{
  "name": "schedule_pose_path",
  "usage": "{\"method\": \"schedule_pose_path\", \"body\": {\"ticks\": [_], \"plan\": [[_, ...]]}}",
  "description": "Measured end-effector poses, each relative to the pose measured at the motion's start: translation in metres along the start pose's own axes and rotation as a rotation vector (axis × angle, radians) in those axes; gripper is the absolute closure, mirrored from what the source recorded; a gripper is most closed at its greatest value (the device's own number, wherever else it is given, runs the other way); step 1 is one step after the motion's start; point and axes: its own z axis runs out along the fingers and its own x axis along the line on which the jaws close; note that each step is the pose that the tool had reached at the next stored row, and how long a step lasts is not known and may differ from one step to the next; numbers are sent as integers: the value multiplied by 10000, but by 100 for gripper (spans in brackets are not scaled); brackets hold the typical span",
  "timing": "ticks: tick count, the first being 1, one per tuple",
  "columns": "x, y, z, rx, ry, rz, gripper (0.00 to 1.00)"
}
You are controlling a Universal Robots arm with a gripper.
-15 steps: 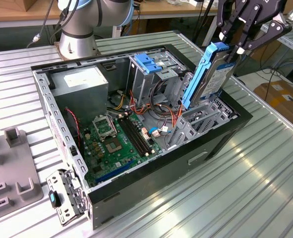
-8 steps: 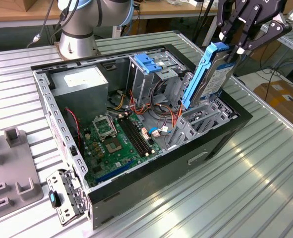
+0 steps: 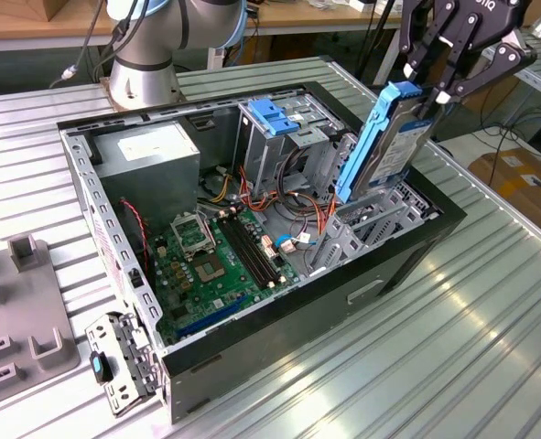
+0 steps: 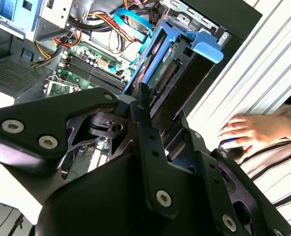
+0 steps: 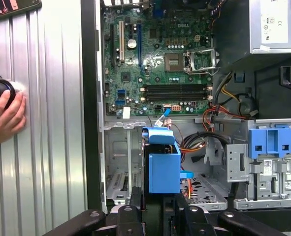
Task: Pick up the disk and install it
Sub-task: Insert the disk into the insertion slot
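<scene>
The disk [image 3: 387, 146], a grey drive in a light-blue plastic carrier, hangs tilted over the open computer case [image 3: 416, 251] at the exterior view's right. Its lower end reaches down to the grey metal drive bay [image 3: 366, 224]. My gripper [image 3: 427, 99] is shut on the disk's upper end. In the second wrist view the disk [image 4: 171, 73] extends away from my black fingers [image 4: 143, 105] toward the case. The first wrist view shows the blue carrier [image 5: 164, 164] end-on between the fingers [image 5: 134, 199], above the bay [image 5: 209, 189].
Inside the case are a motherboard [image 3: 210, 265], a grey power-supply box [image 3: 151, 151] and a second cage with a blue handle [image 3: 275, 114]. The arm's base [image 3: 142, 73] stands behind the case. A person's hand [image 5: 5, 118] rests on the ribbed table beside the case.
</scene>
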Motion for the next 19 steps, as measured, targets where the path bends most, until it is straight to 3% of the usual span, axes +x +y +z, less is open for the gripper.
{"method": "schedule_pose_path", "body": {"ticks": [7,10,15,19], "plan": [[99,-36,33,0,28,-1,65],[103,-38,76,0,33,-2,65],[103,-38,84,0,50,-8,65],[104,-44,100,2,97,-20,65]]}}
